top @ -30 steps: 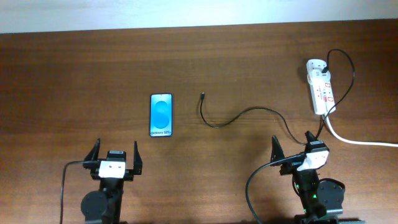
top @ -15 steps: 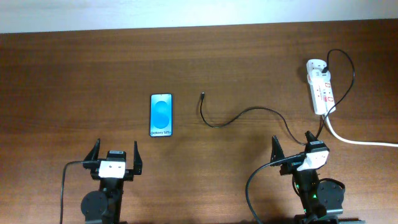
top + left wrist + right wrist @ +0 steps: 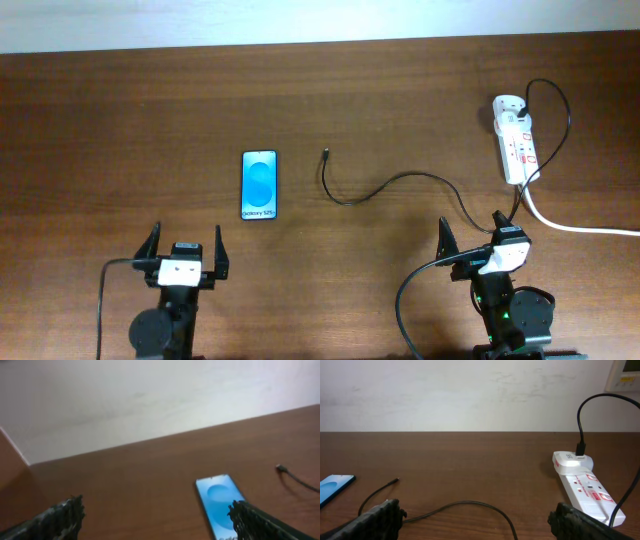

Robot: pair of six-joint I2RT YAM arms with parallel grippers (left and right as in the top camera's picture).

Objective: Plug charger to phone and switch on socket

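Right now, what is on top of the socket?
A white adapter sits plugged at the far end of the socket, the charger cable rising from it. The outlet beneath it is covered.

The phone (image 3: 259,185) reads "Galaxy S25+" along its screen's lower edge.

Soft, even room light covers the brown bench (image 3: 150,100), and shadows are faint. The overhead view is sharp, and the phone (image 3: 259,185) screen glows bright blue. The left wrist view is hazy and tilted, with the left tool (image 3: 156,510) showing fuzzy, dark fingers at the lower edge. The right wrist view is crisper, with the white socket (image 3: 587,487) evenly lit.
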